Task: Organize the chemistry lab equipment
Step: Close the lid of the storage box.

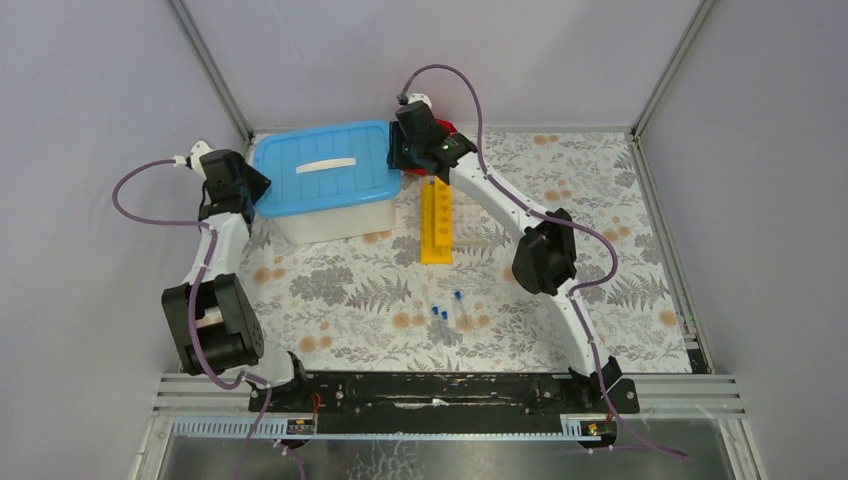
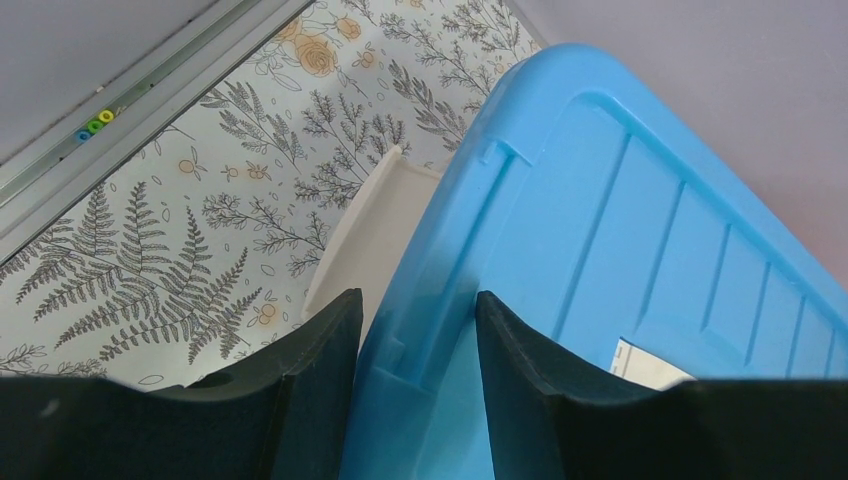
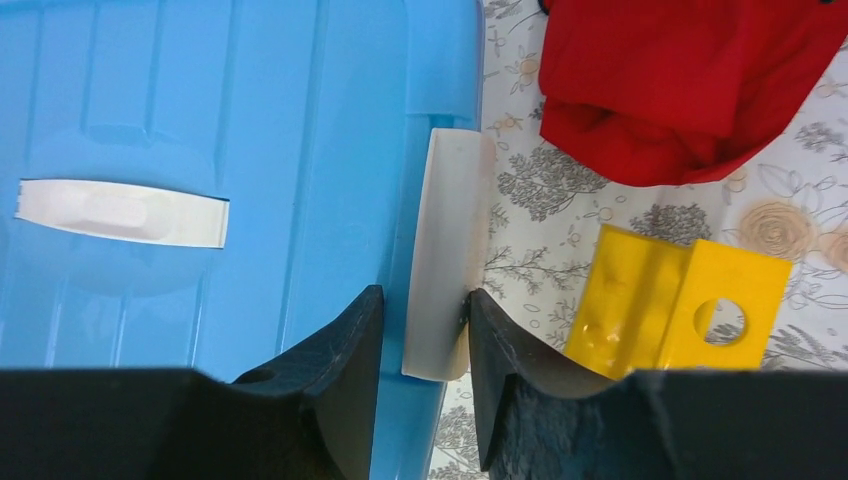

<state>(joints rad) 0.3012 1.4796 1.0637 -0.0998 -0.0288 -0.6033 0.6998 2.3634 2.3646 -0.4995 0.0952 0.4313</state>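
Note:
The white tub with a blue lid stands at the back of the table, left of centre. My left gripper is shut on the lid's left rim; in the left wrist view its fingers pinch the blue edge. My right gripper is at the tub's right end, where its fingers close on the blue rim and the white side handle. The long yellow holed rack lies just right of the tub. Small blue-capped tubes lie loose on the mat in front.
A red object sits behind the right gripper at the back wall. The yellow rack's end is close beside the right fingers. Metal frame rails border the flowered mat, and walls close in on three sides.

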